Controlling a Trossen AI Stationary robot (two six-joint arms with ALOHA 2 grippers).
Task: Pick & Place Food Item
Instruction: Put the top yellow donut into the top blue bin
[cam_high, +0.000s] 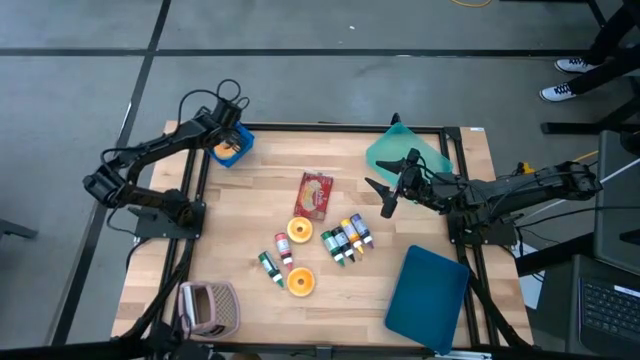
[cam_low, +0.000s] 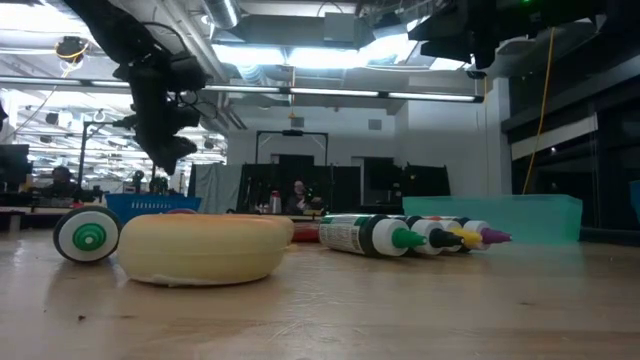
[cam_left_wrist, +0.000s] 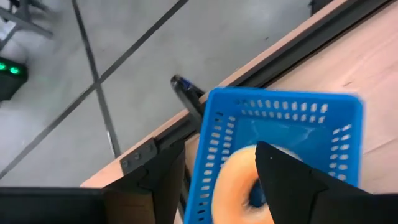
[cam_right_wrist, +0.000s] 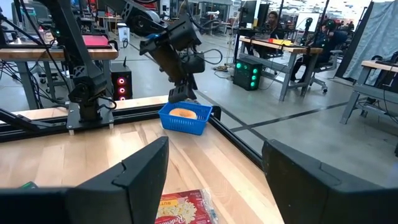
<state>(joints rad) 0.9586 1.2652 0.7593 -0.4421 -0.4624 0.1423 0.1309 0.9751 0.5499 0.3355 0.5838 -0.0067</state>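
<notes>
A blue slotted basket (cam_high: 232, 150) stands at the table's far left corner, and a glazed doughnut (cam_left_wrist: 239, 186) lies inside it on the bottom. My left gripper (cam_high: 228, 135) hangs just over the basket, slanting down, open, with its fingers above the doughnut (cam_right_wrist: 183, 112) and apart from it. In the right wrist view my left gripper (cam_right_wrist: 181, 94) stands right above the basket (cam_right_wrist: 185, 118). My right gripper (cam_high: 385, 190) hovers open and level over the table's right half, holding nothing.
Two more doughnuts (cam_high: 300, 230) (cam_high: 300, 282), a red snack packet (cam_high: 314, 194), several small bottles (cam_high: 347, 240), a teal tray (cam_high: 405, 150), a dark blue lid (cam_high: 428, 297) and a pink basket (cam_high: 208, 307) lie on the wooden table. People sit at desks in the room behind.
</notes>
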